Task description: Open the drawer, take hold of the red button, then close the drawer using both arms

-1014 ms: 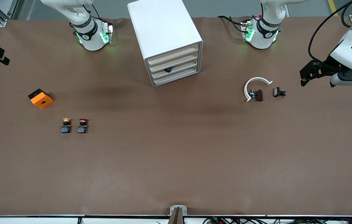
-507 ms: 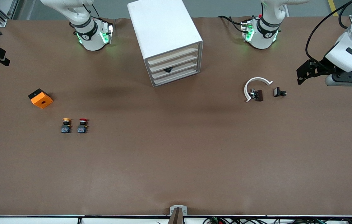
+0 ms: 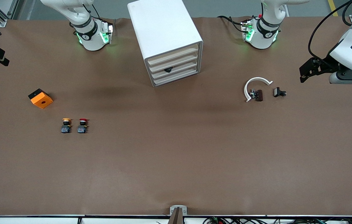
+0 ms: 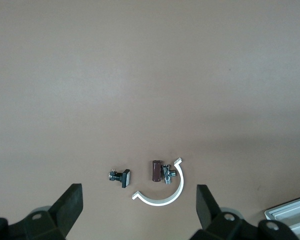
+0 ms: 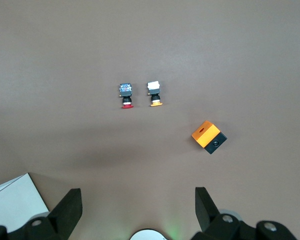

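Left wrist view: the left gripper (image 4: 137, 207) fills the bottom edge, two matte black wedge fingers (image 4: 70, 206) splayed wide with nothing between them. Just above them on the smooth brown table (image 4: 150, 60) lie a curved white plastic clip (image 4: 162, 196), a small brown block with a metal fitting (image 4: 161, 171) inside its arc, and a small black part (image 4: 121, 176) beside it.

In the front view that left gripper (image 3: 306, 72) hangs at the right edge of the frame, over the left arm's end of the table, a glossy white wrist with a black cable looping above it.

Right wrist view: the right gripper (image 5: 137, 207) has its angular black fingers just as wide apart, empty, along the bottom edge. Upper centre, the button (image 5: 126, 95) lies on its side, round red cap and dark boxy body, with the yellow-capped button (image 5: 154, 93) just beside it. Right of centre sits the orange square box (image 5: 208, 136), a round hole in its face. In the front view only a black piece at the left edge hints at this gripper.

Front view, lower left: the button (image 3: 82, 125) is on the bare table, well apart from the cabinet (image 3: 160, 31), a smooth white box at top centre. Its four pale beige fronts are all flush, and the drawer (image 3: 176, 69) with a small dark handle is shut.
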Controlling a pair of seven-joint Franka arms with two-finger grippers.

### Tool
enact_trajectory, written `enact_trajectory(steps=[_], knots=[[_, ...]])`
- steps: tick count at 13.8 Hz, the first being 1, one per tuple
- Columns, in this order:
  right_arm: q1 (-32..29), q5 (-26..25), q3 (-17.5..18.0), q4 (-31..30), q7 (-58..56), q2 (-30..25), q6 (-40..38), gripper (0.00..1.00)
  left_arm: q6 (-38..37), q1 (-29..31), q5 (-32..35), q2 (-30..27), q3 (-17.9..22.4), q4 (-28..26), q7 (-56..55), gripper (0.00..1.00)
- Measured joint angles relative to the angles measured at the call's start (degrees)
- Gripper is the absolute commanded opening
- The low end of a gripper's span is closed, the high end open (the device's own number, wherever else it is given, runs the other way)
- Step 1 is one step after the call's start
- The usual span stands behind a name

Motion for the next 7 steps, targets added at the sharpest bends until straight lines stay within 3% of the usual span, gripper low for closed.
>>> enact_trajectory(steps=[7], knots=[[-0.51,0.4,-0.07,0.0,0.01,-0.23,-0.02,1.0,-0.17,0.17,-0.41,0.0,0.71,0.33,0.01,1.0]])
